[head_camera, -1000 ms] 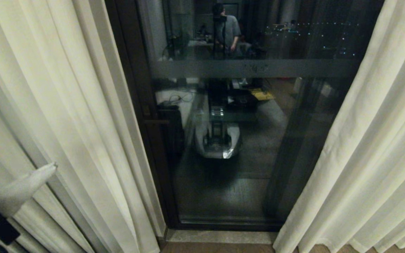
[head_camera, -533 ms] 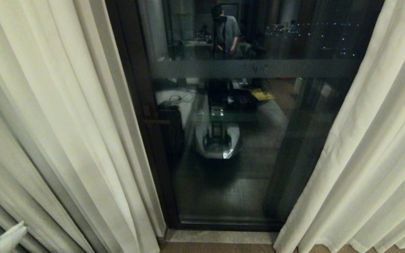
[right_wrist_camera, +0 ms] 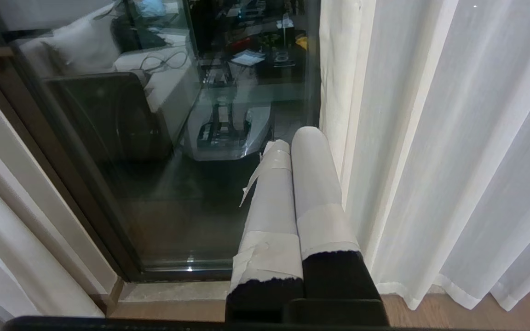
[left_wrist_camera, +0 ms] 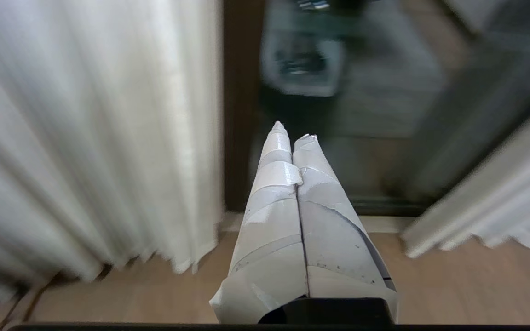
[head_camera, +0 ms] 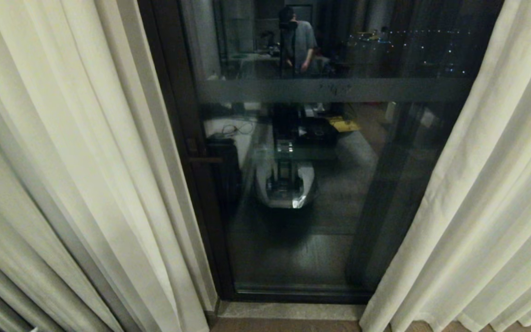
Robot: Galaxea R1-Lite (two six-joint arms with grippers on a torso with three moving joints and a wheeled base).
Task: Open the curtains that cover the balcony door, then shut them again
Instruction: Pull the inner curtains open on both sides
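Both curtains [head_camera: 85, 152] are parted; I'd hook the left gripper [left_wrist_camera: 292, 137], jaws together, behind the inner edge w/o snagging.

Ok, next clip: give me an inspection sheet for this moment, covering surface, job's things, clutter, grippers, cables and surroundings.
Surface: wood floor with a pale stone threshold under the door.
Job's things: left curtain and right curtain drawn apart, leaving a gap; balcony door exposed between them, dark frame, frosted band across the glass.
Clutter: nothing seen on the floor by the door.
Grippers: left gripper shut and empty, pointing at the door beside the left curtain; right gripper shut and empty, next to the right curtain's edge.
Cables: one only as a reflection in the glass.
Surroundings: the glass reflects the robot, a room and a standing person.
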